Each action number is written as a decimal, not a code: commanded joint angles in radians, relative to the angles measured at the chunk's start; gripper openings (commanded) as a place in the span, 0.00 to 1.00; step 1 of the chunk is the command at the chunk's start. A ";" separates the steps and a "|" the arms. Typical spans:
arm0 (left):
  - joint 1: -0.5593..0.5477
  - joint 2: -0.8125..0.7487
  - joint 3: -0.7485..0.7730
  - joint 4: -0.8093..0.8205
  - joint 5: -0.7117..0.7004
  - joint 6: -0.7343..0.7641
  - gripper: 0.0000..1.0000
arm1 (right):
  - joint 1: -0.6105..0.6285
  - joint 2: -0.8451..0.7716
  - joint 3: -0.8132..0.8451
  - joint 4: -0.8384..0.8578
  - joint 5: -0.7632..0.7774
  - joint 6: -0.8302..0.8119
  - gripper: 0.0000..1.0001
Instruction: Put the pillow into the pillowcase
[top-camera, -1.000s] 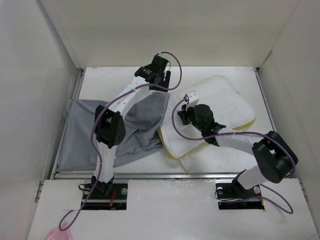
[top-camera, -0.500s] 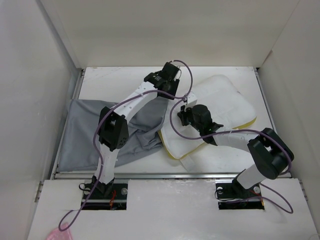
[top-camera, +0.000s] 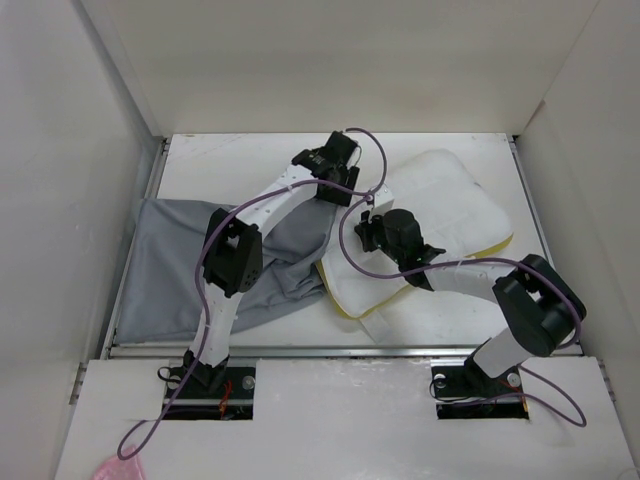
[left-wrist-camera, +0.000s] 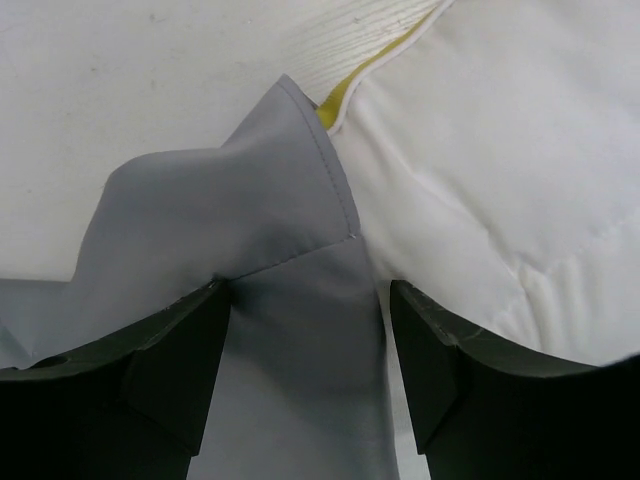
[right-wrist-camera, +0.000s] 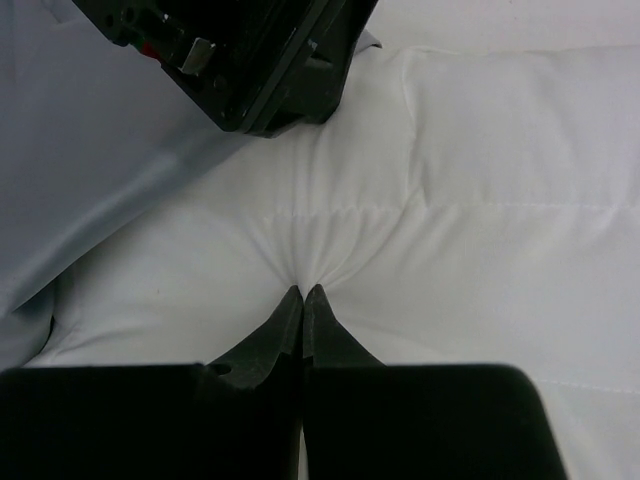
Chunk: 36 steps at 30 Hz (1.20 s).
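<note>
1. Your left claw has a finger on each side of a gathered strip of the pillowcase. The grey cloth fills the gap between the fingers and tents up beyond the tips, and the claw is closing on the pillowcase beside a stitched hem.
2. From above, your left arm reaches from its base across to the far middle of the desk. Its claw is at the pillowcase's right edge, just beside the pillow.
3. The pillowcase lies limp and wrinkled over the left part of the desk. Its right-hand part is drawn up toward the left claw.
4. The pillow lies skewed on the right part of the desk, nearly all of it showing bare white. The yellow trim runs along its near edges, and its near-left corner meets the grey cloth.
5. Your right claw is pressed together, pinching a small tuck of the pillow's white cover near its left end. Fine creases fan out from the tips.
6. In the right wrist view, the left claw's black body is close by at the upper left. Grey cloth lies along the pillow's left side there.
7. In the left wrist view, the raised grey corner rests against the pillow's edge. A short run of yellow trim shows just past it.
</note>
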 joint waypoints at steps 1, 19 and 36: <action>-0.002 -0.023 -0.010 0.017 0.065 0.005 0.62 | -0.006 0.006 0.048 0.094 0.015 0.007 0.00; -0.085 -0.019 0.244 -0.064 0.162 0.142 0.00 | -0.006 -0.026 0.033 0.278 -0.105 -0.035 0.00; -0.108 -0.001 0.144 0.013 0.296 0.058 1.00 | -0.015 0.065 0.185 0.140 0.358 0.134 0.25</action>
